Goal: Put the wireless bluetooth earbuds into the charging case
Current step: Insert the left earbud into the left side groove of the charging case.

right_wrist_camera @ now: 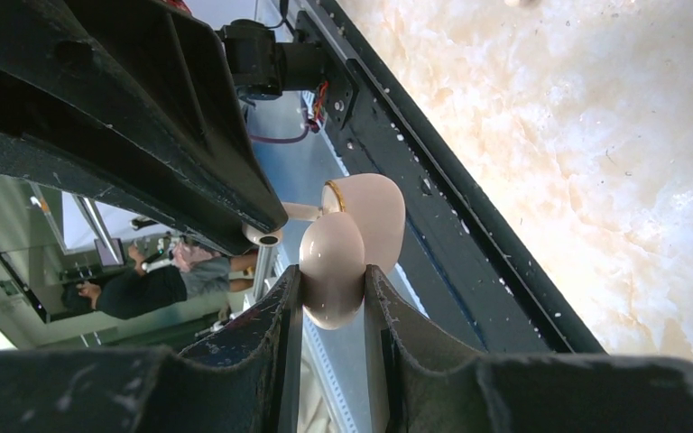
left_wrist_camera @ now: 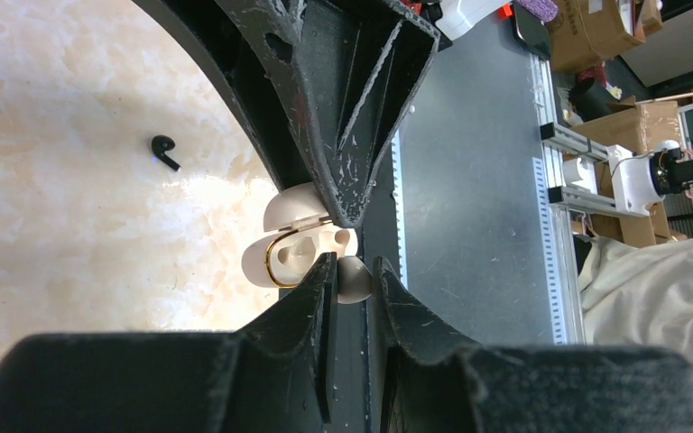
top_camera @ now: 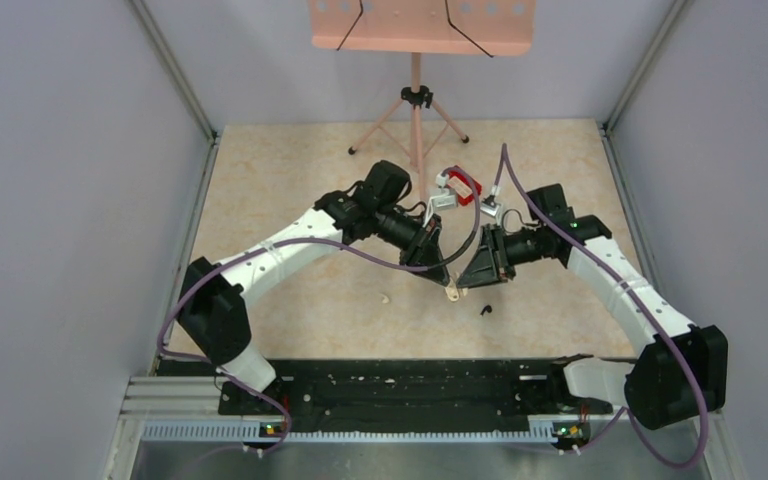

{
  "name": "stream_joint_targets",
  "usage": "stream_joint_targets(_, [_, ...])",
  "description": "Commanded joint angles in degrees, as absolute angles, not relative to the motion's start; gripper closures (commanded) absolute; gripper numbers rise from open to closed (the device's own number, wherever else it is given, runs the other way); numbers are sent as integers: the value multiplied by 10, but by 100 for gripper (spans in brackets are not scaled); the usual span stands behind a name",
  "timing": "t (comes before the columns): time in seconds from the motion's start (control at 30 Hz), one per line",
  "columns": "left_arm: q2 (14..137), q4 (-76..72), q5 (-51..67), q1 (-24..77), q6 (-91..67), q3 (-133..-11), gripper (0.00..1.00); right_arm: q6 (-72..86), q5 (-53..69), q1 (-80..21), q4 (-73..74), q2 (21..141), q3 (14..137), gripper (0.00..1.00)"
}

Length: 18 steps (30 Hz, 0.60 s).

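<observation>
The left gripper (left_wrist_camera: 354,264) is closed on a small cream earbud. The right gripper (right_wrist_camera: 332,271) is pinched on the cream, glossy, pebble-shaped charging case with a gold rim. The case hangs open between them, seemingly lifted off the pale marbled bench (left_wrist_camera: 72,234). One small black comma-shaped wireless earbud (left_wrist_camera: 164,152) lies on the bench apart from the case, untouched.

The step looks like fitting the cream earbud into the open case. The pinch on the base half should be firm and square, since the glossy shell will likely slip or twist. The lid should swing about its hinge, not be pulled off it. Before fetching the black earbud, the case is best set down mouth up, so the right gripper can let go without it tipping shut.

The left wrist view alone shows the open mouth. The inside of the rim looks cream and bare. The right wrist view gives the shell's smooth outside and the cream earbud. The top view alone shows both arms meeting at the case, with the black earbud just to its right.
</observation>
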<state>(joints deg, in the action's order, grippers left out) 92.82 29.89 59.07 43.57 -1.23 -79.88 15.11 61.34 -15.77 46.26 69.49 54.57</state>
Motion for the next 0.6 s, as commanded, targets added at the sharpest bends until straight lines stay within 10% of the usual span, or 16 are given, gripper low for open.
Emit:
stream_joint_targets(0.0, [928, 303, 613, 434, 7, -824, 100, 139, 621, -167, 469, 680, 581, 100])
stream_joint_targets(0.57, [924, 261, 583, 434, -27, -822, 100, 143, 617, -180, 469, 668, 582, 100])
